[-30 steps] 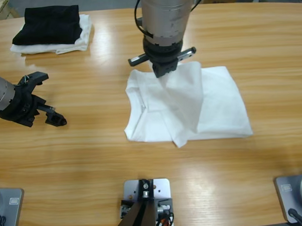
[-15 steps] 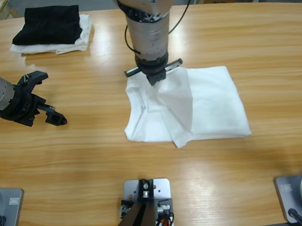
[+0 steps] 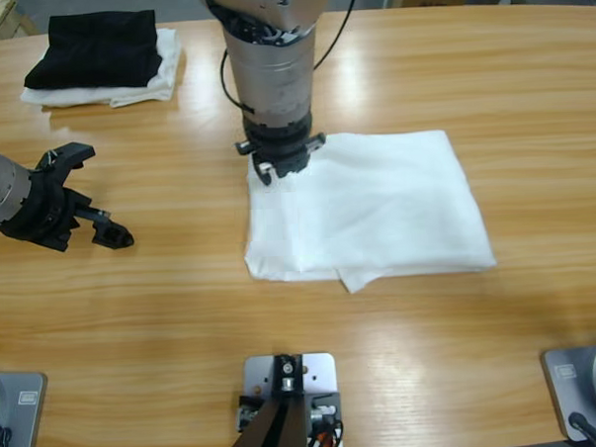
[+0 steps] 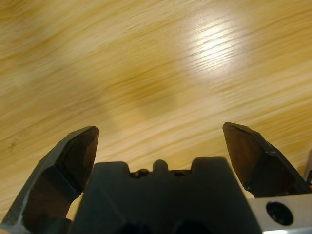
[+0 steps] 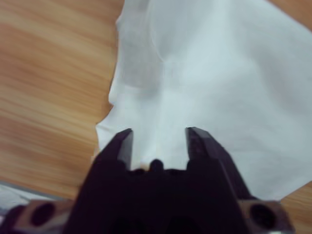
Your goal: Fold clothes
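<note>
Cloth comes first: the white cotton T-shirt (image 3: 366, 206), folded flat, lies centre-right of the frame on the wooden table (image 3: 302, 322). The right tool (image 3: 279, 167), jaws parted, sits at its upper-left corner, seemingly letting go. At left the left tool (image 3: 91, 193) waits wide, empty.

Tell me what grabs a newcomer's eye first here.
The white T-shirt, folded flat mid-table, with the right gripper down on its upper-left corner. Then the left gripper, open over bare wood at the left edge, and a black folded garment stacked far left.
</note>
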